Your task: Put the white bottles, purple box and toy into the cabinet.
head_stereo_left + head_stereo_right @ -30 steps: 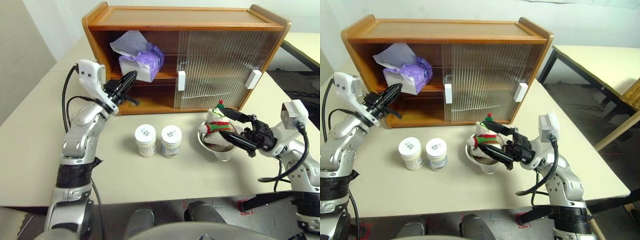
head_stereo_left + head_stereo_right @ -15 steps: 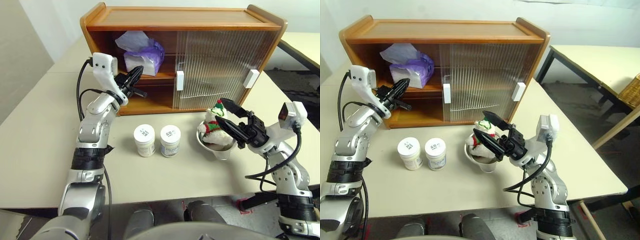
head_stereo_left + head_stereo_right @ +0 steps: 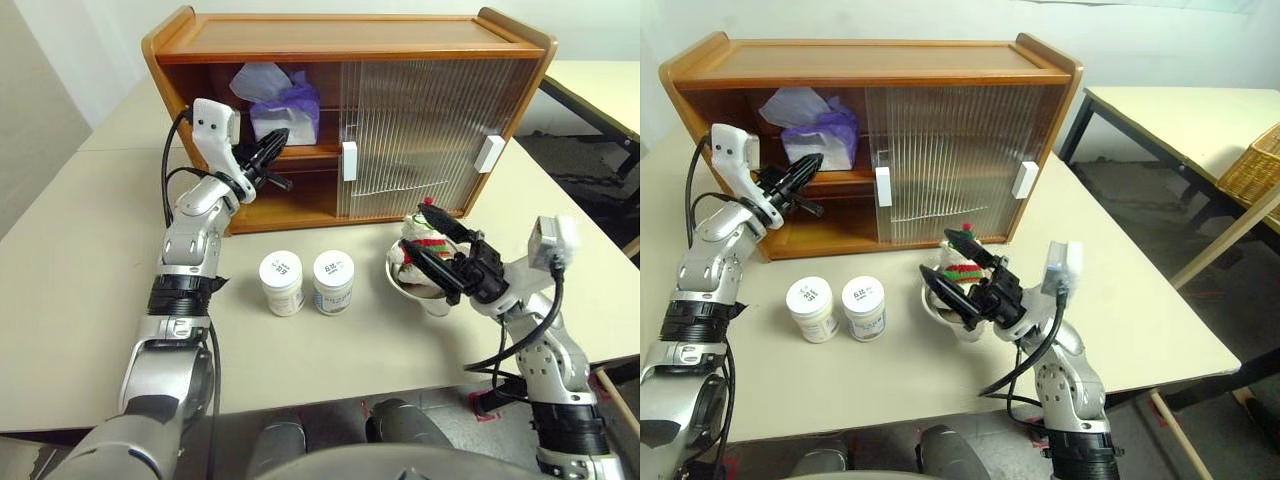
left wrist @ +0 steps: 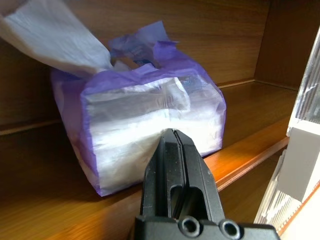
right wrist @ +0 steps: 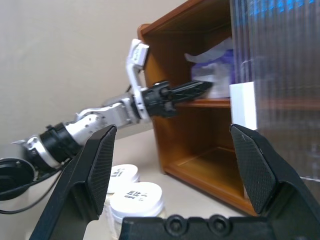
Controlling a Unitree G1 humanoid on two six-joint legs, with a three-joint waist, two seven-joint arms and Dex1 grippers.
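Left tool point(image 3: 277, 141), pressed together, has pushed in to the purple box point(image 3: 286, 112) on the cabinet's point(image 3: 350, 35) upper shelf, upper left.
Box looks seated, perhaps touched. Right tool point(image 3: 428, 240), spread, is held above the toy point(image 3: 424, 243), centre right; bottles point(image 3: 306, 282) wait on the tabletop point(image 3: 80, 260).

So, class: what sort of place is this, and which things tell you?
Probably a robot test room: plain cream tables, a wooden cabinet set on one, and a staged steel bowl with a toy.
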